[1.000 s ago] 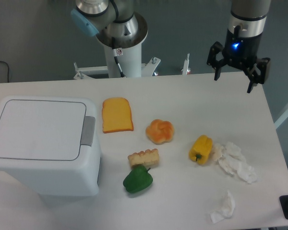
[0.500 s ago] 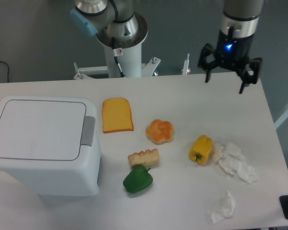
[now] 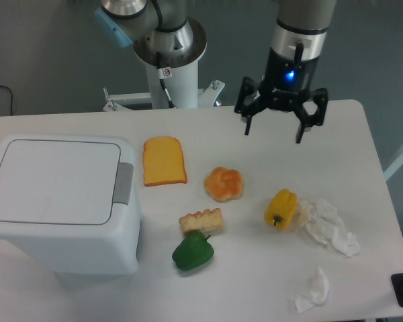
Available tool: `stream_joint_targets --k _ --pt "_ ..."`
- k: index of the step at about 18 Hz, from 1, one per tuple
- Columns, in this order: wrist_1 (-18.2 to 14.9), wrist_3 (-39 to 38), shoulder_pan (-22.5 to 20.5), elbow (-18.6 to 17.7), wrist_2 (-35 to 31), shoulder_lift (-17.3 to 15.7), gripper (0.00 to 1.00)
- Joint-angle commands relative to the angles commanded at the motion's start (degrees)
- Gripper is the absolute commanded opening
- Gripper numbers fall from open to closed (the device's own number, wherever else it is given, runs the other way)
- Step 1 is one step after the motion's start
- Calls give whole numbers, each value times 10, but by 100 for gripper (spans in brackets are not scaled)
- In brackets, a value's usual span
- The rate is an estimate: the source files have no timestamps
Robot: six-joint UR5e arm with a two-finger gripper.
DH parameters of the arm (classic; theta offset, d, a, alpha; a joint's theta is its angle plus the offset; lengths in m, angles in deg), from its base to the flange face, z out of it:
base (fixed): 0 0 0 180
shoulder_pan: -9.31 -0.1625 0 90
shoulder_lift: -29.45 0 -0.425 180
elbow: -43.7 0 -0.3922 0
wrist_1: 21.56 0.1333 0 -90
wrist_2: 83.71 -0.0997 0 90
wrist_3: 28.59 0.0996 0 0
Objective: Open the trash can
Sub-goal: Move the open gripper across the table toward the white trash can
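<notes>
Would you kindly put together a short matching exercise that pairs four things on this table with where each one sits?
Things:
1. trash can
2. gripper
3. green pepper
4. crumpled tissue

Places:
A. near edge, right of centre
B. left end of the table, lid shut
C. above the far side of the table, fingers spread
D. just in front of the corn piece

Pairs: 1-B, 2-C, 3-D, 4-A

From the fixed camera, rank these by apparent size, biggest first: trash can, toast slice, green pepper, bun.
1. Trash can, far the largest.
2. Toast slice.
3. Green pepper and bun look about alike; I would not rank them.
</notes>
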Motion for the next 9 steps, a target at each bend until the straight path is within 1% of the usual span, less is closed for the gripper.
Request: stream_joint_targets --k 3,6,7,9 --pt "26 -63 30 2 1 3 100" --pt "58 -149 49 2 32 8 100" --pt "63 -166 55 2 40 9 100" --pt "65 -175 67 2 45 9 100"
